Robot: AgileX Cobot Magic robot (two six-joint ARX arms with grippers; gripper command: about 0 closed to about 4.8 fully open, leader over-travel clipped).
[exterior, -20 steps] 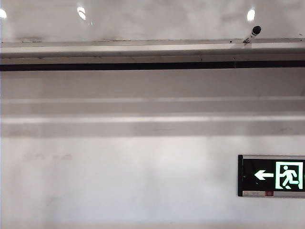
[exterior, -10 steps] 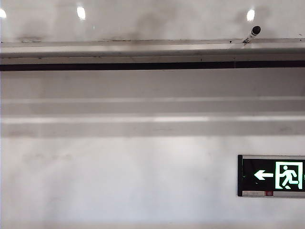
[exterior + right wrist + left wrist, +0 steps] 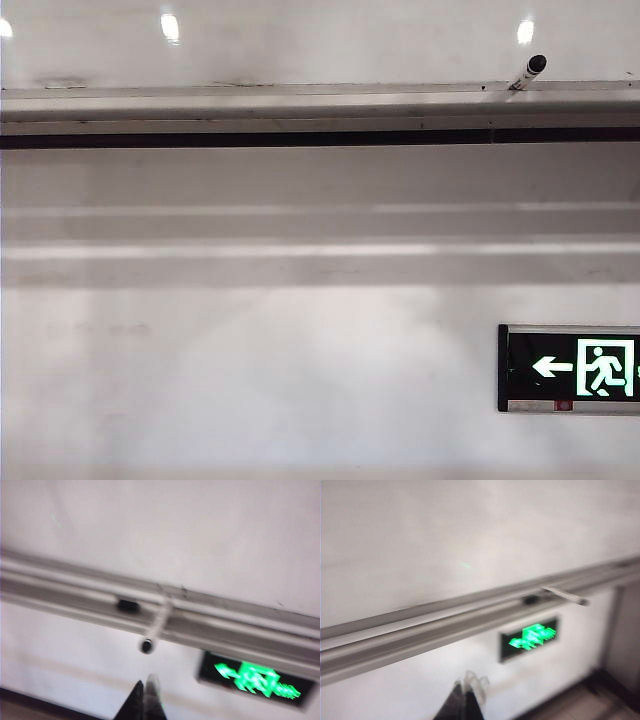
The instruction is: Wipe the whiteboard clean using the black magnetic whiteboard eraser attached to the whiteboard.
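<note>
Right gripper (image 3: pixel 145 700) jaws closed, near marker (image 3: pixel 157 625) on tray rail (image 3: pixel 225 625).

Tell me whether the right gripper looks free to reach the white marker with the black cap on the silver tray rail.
Probably yes: the shut right gripper hangs apart from the white marker with the black cap, which overhangs the silver tray rail; nothing shows between them.
</note>
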